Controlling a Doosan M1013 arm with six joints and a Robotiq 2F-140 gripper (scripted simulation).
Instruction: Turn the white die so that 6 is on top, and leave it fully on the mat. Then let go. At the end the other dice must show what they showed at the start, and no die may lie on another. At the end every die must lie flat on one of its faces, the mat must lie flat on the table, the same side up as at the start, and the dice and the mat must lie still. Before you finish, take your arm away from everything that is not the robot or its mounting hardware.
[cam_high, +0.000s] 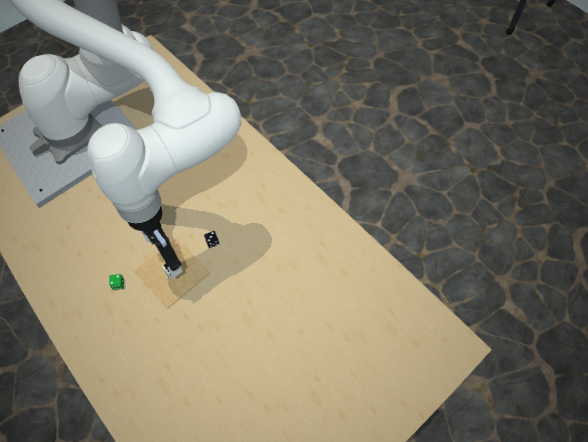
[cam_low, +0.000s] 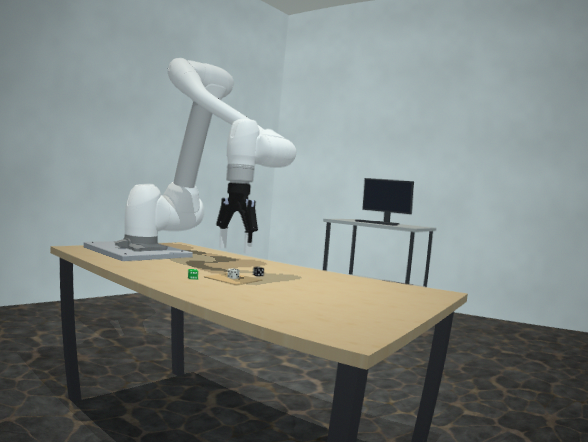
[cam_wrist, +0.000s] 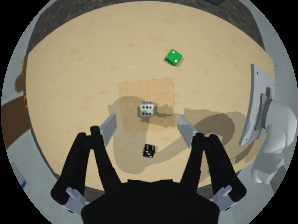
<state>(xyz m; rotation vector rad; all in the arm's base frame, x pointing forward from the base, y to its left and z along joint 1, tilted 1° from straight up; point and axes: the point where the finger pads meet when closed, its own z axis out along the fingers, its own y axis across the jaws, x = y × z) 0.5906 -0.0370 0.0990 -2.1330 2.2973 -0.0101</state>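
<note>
The white die (cam_high: 169, 275) (cam_low: 233, 273) (cam_wrist: 147, 110) lies flat on the thin tan mat (cam_high: 155, 286) (cam_low: 218, 278) (cam_wrist: 131, 92). Its pips can be seen in the wrist view. My gripper (cam_high: 169, 261) (cam_low: 236, 244) (cam_wrist: 147, 121) is open and empty. It hangs straight above the white die, well clear of it, fingers pointing down. In the top view a finger partly covers the die. The green die (cam_high: 116, 282) (cam_low: 193, 274) (cam_wrist: 174, 58) lies on the table off one side of the mat. The black die (cam_high: 212, 239) (cam_low: 258, 271) (cam_wrist: 149, 151) lies off the other side.
The wooden table (cam_high: 310, 320) (cam_low: 320, 310) bears the arm's grey base plate (cam_high: 30, 165) (cam_low: 115, 250) at one end. A small side table with a monitor (cam_low: 388, 196) stands apart at the wall.
</note>
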